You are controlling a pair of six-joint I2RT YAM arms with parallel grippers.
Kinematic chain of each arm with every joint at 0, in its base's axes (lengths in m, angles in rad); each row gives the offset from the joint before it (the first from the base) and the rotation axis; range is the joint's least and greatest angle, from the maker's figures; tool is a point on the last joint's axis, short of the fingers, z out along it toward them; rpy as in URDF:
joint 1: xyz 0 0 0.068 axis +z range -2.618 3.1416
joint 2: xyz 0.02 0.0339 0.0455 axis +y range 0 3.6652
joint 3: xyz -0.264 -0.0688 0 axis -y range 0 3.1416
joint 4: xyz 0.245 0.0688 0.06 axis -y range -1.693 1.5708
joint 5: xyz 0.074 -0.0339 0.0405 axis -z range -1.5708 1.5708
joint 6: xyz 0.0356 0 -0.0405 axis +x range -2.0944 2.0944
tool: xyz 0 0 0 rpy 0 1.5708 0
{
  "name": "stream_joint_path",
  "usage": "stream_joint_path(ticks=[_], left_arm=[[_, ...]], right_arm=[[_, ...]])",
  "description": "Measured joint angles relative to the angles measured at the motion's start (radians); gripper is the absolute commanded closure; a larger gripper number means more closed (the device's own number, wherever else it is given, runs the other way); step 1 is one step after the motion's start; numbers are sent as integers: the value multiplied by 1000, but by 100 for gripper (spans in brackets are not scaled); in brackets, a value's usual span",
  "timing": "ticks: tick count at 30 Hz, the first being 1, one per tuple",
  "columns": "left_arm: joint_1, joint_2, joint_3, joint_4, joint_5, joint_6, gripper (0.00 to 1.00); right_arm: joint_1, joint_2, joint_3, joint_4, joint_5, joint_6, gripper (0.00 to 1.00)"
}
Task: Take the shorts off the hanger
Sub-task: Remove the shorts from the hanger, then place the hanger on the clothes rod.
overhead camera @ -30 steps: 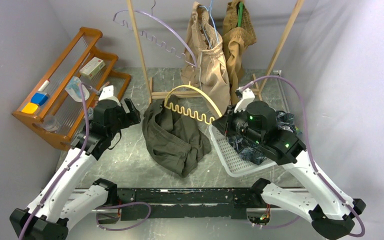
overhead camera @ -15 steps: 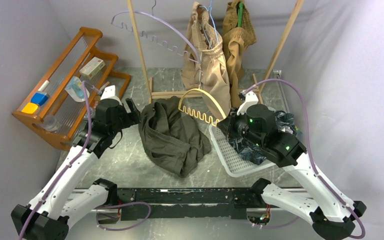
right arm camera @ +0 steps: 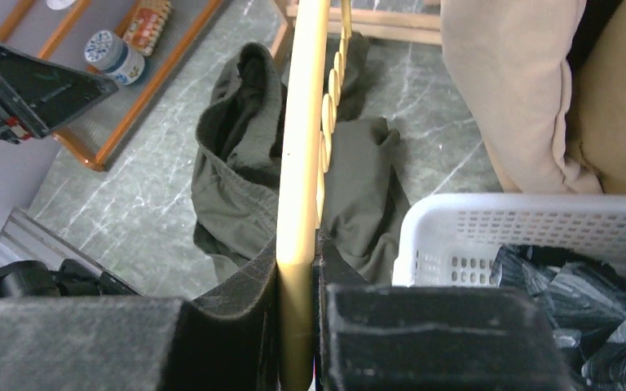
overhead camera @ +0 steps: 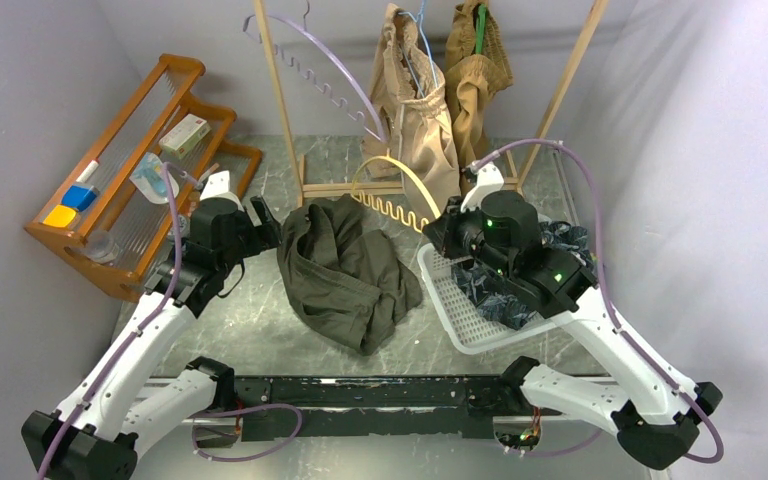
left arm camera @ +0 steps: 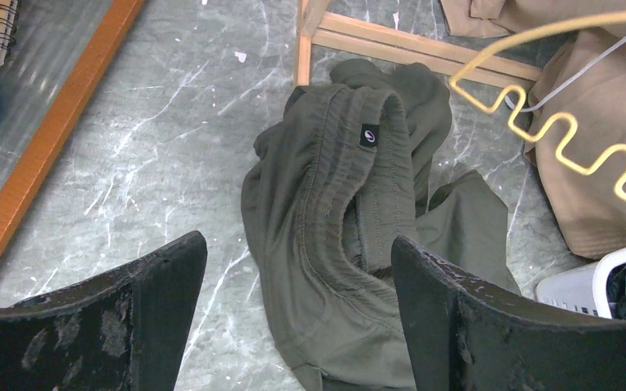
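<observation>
On the table, dead centre between the arms, the olive shorts [overhead camera: 345,275] lie in a crumpled heap, fully off the yellow hanger [overhead camera: 392,212], so that pair looks done to me. The right gripper [right arm camera: 297,269] is clamped hard on the hanger's arched bar and holds it up just above the heap's far edge, free of any cloth, probably because an empty hanger needs parking somewhere. The left gripper [left arm camera: 297,244] hovers just left of the olive heap with its jaws wide apart and nothing between them.

Shorts count is four: olive on the table, the navy printed pair [overhead camera: 488,298] bunched in the white basket [overhead camera: 450,300] under the right arm, and the beige pair [overhead camera: 422,130] plus the tan-brown pair [overhead camera: 475,75] hanging side by side on the wooden rack [overhead camera: 278,100]. So I'd call it halfway.

Hangers I count four as well: yellow, a bare purple one [overhead camera: 325,65] on the rail, a blue one through the beige, a green one through the brown.
</observation>
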Motion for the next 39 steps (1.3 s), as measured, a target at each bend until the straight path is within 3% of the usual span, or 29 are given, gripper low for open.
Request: stream_joint_path(ticks=[22, 39], left_arm=[[0, 0, 0, -2, -3, 0, 13], [0, -21, -2, -13, -7, 0, 13]], right_arm=[[0, 136, 219, 106, 51, -254, 100], [-1, 239, 330, 312, 69, -273, 100]])
